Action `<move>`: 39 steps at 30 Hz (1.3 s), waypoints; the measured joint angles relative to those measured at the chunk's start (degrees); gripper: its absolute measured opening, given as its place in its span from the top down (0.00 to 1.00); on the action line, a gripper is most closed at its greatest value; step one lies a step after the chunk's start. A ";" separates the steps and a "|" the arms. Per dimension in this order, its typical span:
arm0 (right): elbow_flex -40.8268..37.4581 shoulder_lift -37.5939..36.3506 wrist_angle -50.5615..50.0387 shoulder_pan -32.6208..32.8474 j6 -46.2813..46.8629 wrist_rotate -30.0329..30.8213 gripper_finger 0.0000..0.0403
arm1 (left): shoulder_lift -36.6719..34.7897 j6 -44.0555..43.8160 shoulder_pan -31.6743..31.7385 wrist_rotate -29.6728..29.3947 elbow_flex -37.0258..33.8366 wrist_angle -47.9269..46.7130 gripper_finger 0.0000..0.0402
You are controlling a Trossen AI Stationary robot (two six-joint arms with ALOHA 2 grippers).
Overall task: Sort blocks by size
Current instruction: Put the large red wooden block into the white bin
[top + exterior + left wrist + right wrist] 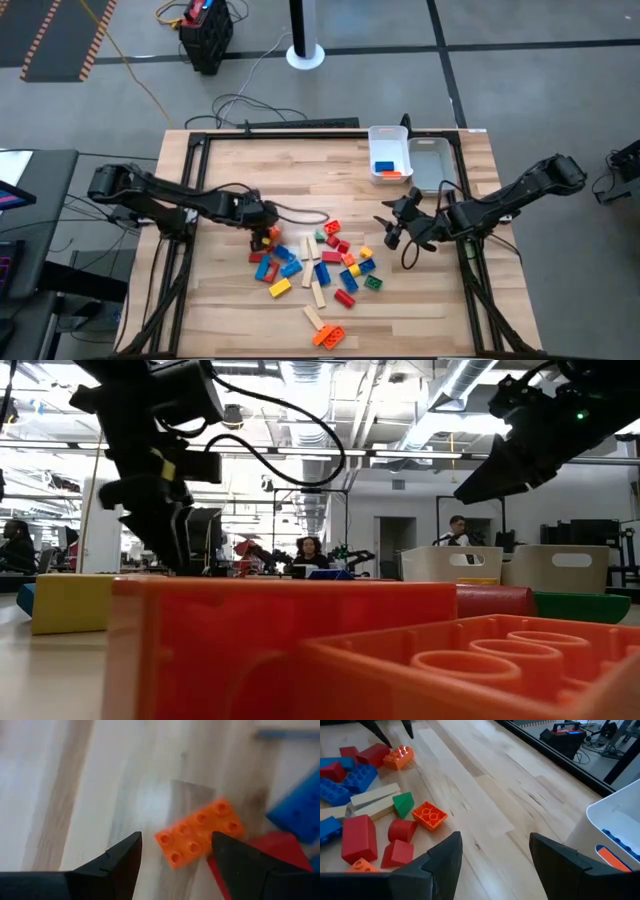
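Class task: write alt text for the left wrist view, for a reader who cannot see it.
The left gripper hangs open just above an orange studded brick lying flat on the pale wooden table. A red block and a blue block lie just right of the brick.

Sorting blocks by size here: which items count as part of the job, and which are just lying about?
Job: pile of blocks; orange block under the open left tool; white tray and grey tray, one with blocks inside.
Lying about: cables beyond the table; black case on the floor.
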 joint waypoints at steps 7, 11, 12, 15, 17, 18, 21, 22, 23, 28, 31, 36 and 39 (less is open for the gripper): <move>0.00 1.90 -0.45 0.26 0.44 -0.04 0.36 | -0.02 14.08 -2.00 10.66 0.00 -0.05 0.42; -0.02 3.99 0.63 0.05 0.47 -0.12 0.36 | -0.02 17.27 -2.21 13.37 0.05 -1.77 0.42; -0.02 4.38 1.39 -0.08 0.38 -0.17 0.36 | -0.04 17.53 -2.21 13.86 0.09 -2.35 0.42; -0.02 4.95 3.40 -0.81 -0.28 -1.59 0.36 | -0.02 17.25 -2.25 14.38 0.10 -5.35 0.42; -0.02 5.09 4.92 -1.34 -1.18 -2.63 0.36 | -0.02 16.52 -2.25 14.36 0.09 -7.58 0.42; -0.02 5.09 5.20 -1.46 -1.41 -2.73 0.36 | -0.03 16.39 -2.23 14.36 0.11 -8.66 0.42; -0.02 5.09 5.43 -2.06 -1.84 -2.80 0.36 | -0.07 16.33 -2.25 14.36 0.11 -10.93 0.42; -0.02 5.09 5.43 -2.21 -1.91 -2.93 0.36 | -0.05 16.54 -2.32 14.40 0.11 -11.47 0.42; -0.02 5.09 5.44 -2.21 -1.91 -2.97 0.36 | -0.03 16.88 -2.34 14.52 0.11 -11.91 0.42; -0.02 5.09 5.42 -2.16 -2.12 -3.43 0.36 | 0.26 16.80 -2.34 16.71 0.11 -12.44 0.42; -0.02 5.11 5.39 -2.06 -2.43 -3.43 0.36 | 0.62 16.86 -2.34 16.68 0.09 -12.71 0.42; -0.02 5.11 5.52 -2.06 -2.49 -3.45 0.36 | 0.57 17.60 -2.34 15.04 0.09 -12.52 0.42; -0.02 5.10 6.49 -2.06 -2.49 -3.48 0.36 | 1.34 17.44 -2.34 14.14 0.09 -12.14 0.42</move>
